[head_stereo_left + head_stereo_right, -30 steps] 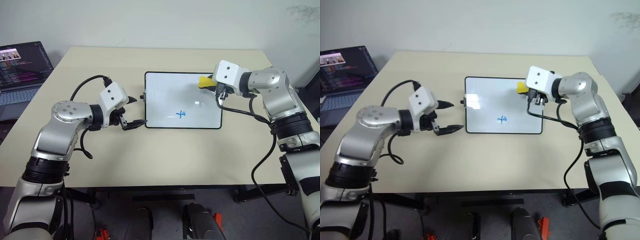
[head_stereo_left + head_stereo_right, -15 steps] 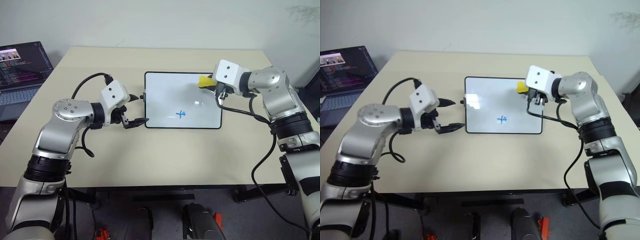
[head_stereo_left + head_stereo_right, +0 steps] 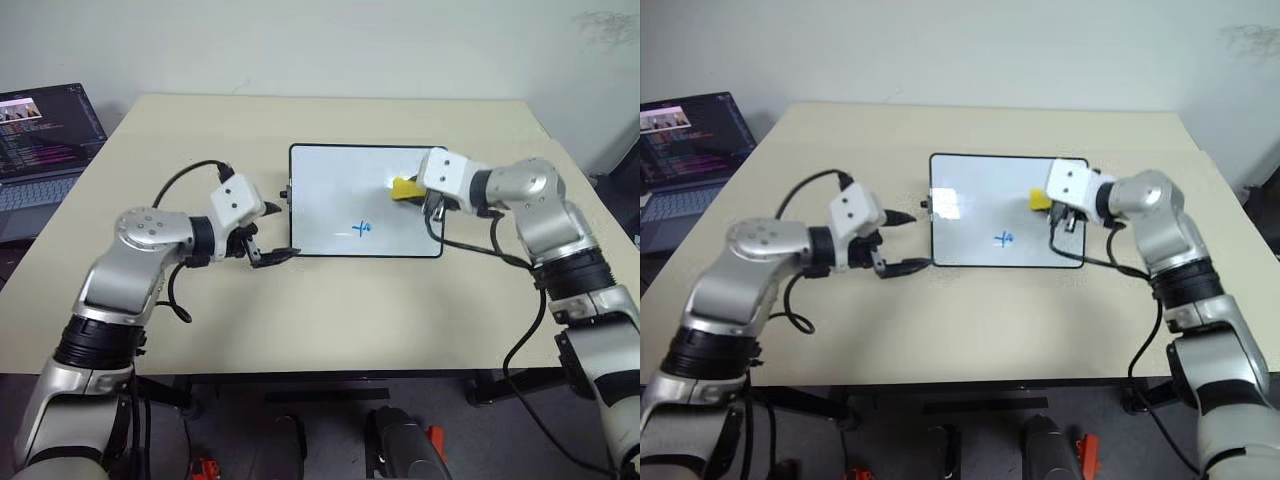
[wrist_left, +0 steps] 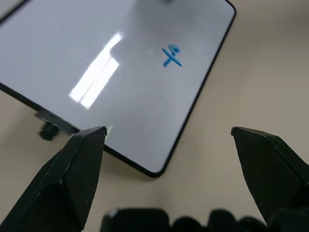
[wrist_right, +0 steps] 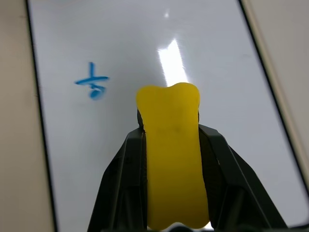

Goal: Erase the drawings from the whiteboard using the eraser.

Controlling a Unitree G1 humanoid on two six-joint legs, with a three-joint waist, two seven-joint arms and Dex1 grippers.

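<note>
The right hand [image 5: 173, 193] clamps the yellow eraser [image 5: 171, 150] between its two black fingers [image 5: 126, 183], one on each side. Beyond the eraser's tip lies the whiteboard [image 5: 145, 48], glossy with a bright streak of glare. One blue drawing [image 5: 92, 84] sits apart from the eraser. Beige worktop [image 5: 12, 121] borders the board's dark frame.

This looks like an office or small robotics lab. A plain beige rectangular table [image 3: 330, 310] stands against a bare white wall [image 3: 330, 45]. Beyond the table's far left corner, an open dark laptop [image 3: 42, 135] shows lines of code on its screen.
</note>
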